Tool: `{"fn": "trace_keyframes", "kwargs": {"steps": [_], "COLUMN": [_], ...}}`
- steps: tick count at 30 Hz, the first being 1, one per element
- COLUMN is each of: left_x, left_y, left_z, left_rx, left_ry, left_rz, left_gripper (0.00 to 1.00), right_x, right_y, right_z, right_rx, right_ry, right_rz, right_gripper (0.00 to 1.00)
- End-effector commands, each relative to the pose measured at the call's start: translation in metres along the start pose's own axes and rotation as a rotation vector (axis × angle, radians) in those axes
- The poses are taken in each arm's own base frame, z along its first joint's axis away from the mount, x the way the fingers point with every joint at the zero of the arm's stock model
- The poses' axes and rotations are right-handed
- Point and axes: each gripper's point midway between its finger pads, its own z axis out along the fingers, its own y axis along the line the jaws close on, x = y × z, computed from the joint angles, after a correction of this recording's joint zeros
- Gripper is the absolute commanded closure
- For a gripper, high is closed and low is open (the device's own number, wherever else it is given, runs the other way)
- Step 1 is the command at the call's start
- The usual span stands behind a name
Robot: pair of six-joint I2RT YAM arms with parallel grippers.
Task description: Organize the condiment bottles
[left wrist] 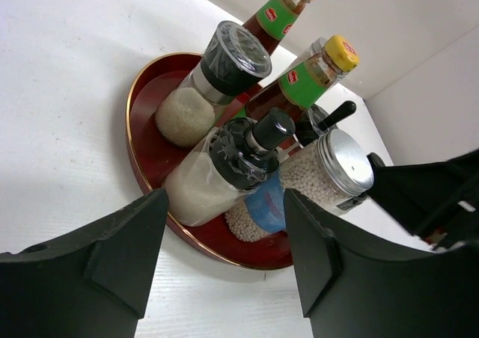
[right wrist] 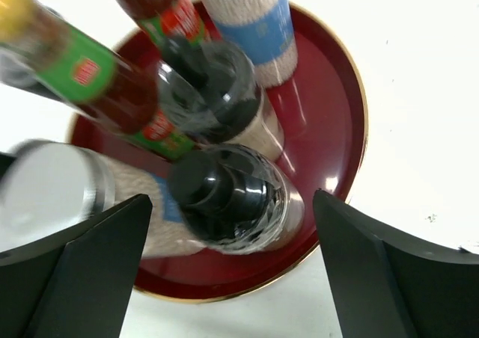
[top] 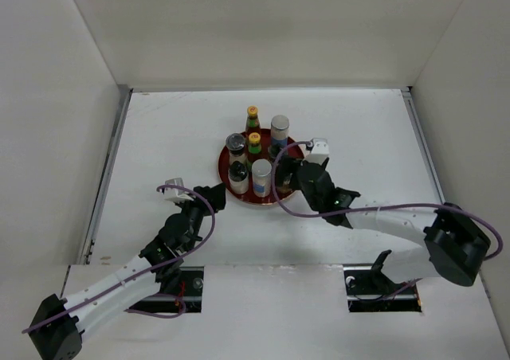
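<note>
Overhead view of a white table point(top: 159, 137) walled in by white panels, with a round red tray point(top: 247, 200) just above the middle of the frame. All eight condiment bottles crowded together on it.

The upper sauce bottle point(top: 253, 119), with a yellow cap and green neck, stood at the tray's top edge, its base hidden. The lower sauce bottle point(top: 254, 145) stood near the tray's centre. The upper silver-lid jar point(top: 279, 131) was at the upper right, and the lower silver-lid jar point(top: 261, 175) just below the centre. The upper dark-lid jar point(top: 235, 145) was at the left, with the lower dark-lid jar point(top: 238, 175) beneath it, beside the lower silver-lid jar. Two more dark-lid jars stood at the right.

The left gripper point(top: 213, 195) reached up from the lower left and sat just off the tray's lower left rim. Its fingers were spread apart and pinched nothing.

The right gripper point(top: 285, 169) came in from the lower right to the tray's right side. Its fingers point(right wrist: 82, 271) were spread wide above the jars, and no grip on any of them could be seen
</note>
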Motion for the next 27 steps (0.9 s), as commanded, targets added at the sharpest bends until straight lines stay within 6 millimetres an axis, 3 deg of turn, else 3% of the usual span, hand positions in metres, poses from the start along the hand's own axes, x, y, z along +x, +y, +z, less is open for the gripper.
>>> {"fn": "trace_keyframes", "kwargs": {"steps": [1, 4, 6, 7, 8, 15, 20, 24, 27], "left_x": [-0.003, -0.004, -0.007, -0.009, -0.012, -0.018, -0.021, -0.031, -0.027], "left_y": [0.0, 0.003, 0.002, 0.002, 0.001, -0.001, 0.004, 0.016, 0.027], "left_z": [0.001, 0.002, 0.001, 0.001, 0.0, 0.001, 0.009, 0.011, 0.012], "left_rx": [0.003, -0.011, -0.014, -0.016, -0.02, -0.061, -0.142, -0.243, -0.321], "left_ry": [-0.02, -0.028, -0.038, -0.043, -0.051, -0.032, 0.006, 0.042, 0.093], "left_rz": [-0.018, -0.016, -0.016, -0.017, -0.018, -0.013, 0.008, 0.029, 0.054], "left_gripper": [0.36, 0.29, 0.22, 0.08, 0.0, 0.0, 0.0, 0.0, 0.0], "right_x": [-0.047, -0.059, -0.068, -0.072, -0.075, -0.077, -0.047, -0.051, -0.054], "right_y": [0.01, -0.001, -0.02, -0.034, -0.049, -0.135, -0.15, -0.143, -0.143], "right_z": [-0.025, -0.043, -0.05, -0.051, -0.05, -0.033, -0.013, -0.011, -0.018], "right_rx": [-0.041, -0.036, 0.004, 0.039, 0.075, 0.331, 0.396, 0.398, 0.389], "right_ry": [-0.118, -0.15, -0.184, -0.203, -0.211, -0.213, -0.141, -0.108, -0.121], "right_rz": [0.085, 0.109, 0.126, 0.133, 0.144, 0.188, 0.175, 0.136, 0.148], "right_gripper": [0.02, 0.0, 0.0, 0.0, 0.0, 0.0, 0.0, 0.0, 0.0]}}
